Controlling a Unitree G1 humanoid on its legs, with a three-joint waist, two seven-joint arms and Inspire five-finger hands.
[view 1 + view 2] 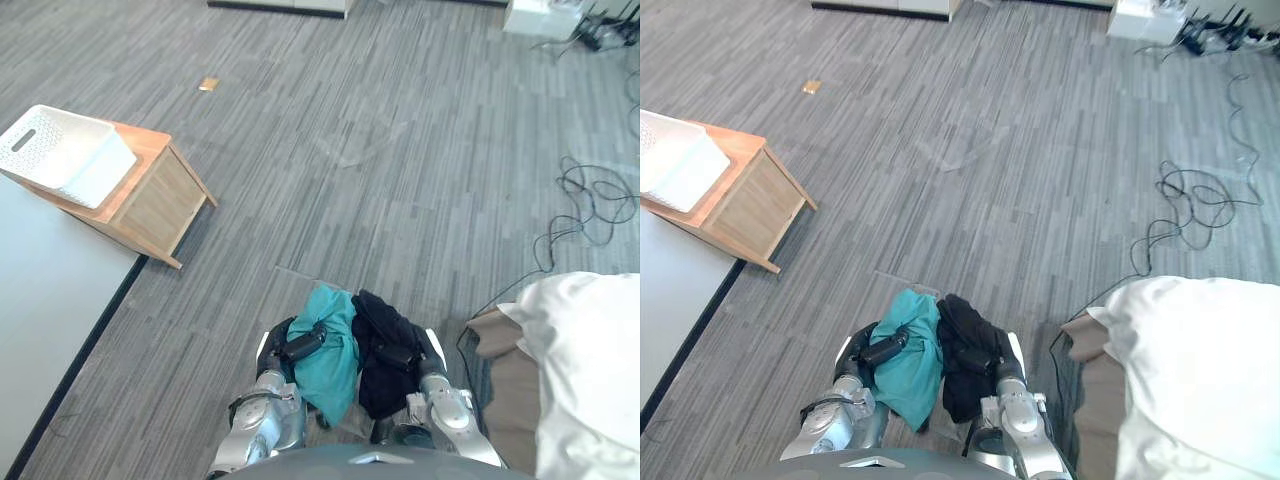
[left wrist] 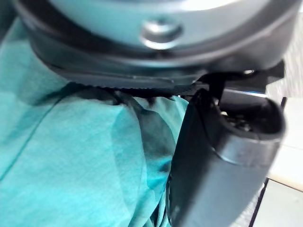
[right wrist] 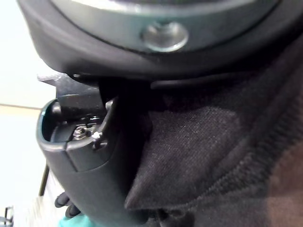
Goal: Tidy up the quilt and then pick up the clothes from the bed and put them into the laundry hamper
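1. Floor [image 1: 400, 150]: grey plank pattern; it takes up most of what you see from the head.
2. Pale flat surface [image 1: 50, 300]: at your far left, dark-edged, running to the lower corner.
3. Quilt [image 1: 590, 360]: white, heaped on the bed [image 1: 505, 390] at your lower right; the bed's brown side shows beneath it.
4. Wooden stand [image 1: 150, 200]: upper left, on the floor, touching the pale surface's far end.
5. Hamper [image 1: 100, 172]: a white slotted basket sitting on top of the wooden stand, well apart from both hands.
6. Teal garment [image 1: 330, 365]: off the bed, bunched and hanging from the left hand [image 1: 303, 345], which is clenched on the cloth.
7. Black garment [image 1: 385, 385]: just beside the teal one and touching it, gripped by the right hand [image 1: 398, 355], whose thumb presses into the knit.
8. Tan scrap [image 1: 208, 84]: small, lying alone on the floor far ahead.
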